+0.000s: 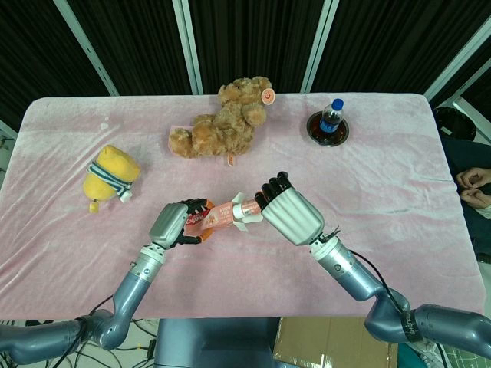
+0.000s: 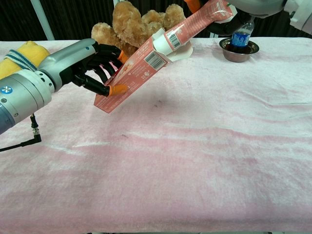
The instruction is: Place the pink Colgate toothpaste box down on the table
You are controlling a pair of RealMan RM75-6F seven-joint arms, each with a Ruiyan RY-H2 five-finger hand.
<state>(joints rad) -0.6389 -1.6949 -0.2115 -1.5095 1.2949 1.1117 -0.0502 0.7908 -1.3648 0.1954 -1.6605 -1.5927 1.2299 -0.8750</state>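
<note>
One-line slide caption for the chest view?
The left hand holds the pink Colgate box tilted above the table, the right hand the tube sticking out of it.

Read "Colgate" in white script on the pink toothpaste box (image 1: 212, 218), held above the table's near middle by the left hand (image 1: 173, 223). Saw one barcode on the box's side and one on the tube in the chest view (image 2: 155, 60), digits too small to read. Could not read the blue label on the bottle (image 1: 331, 119) near the far right edge.
</note>
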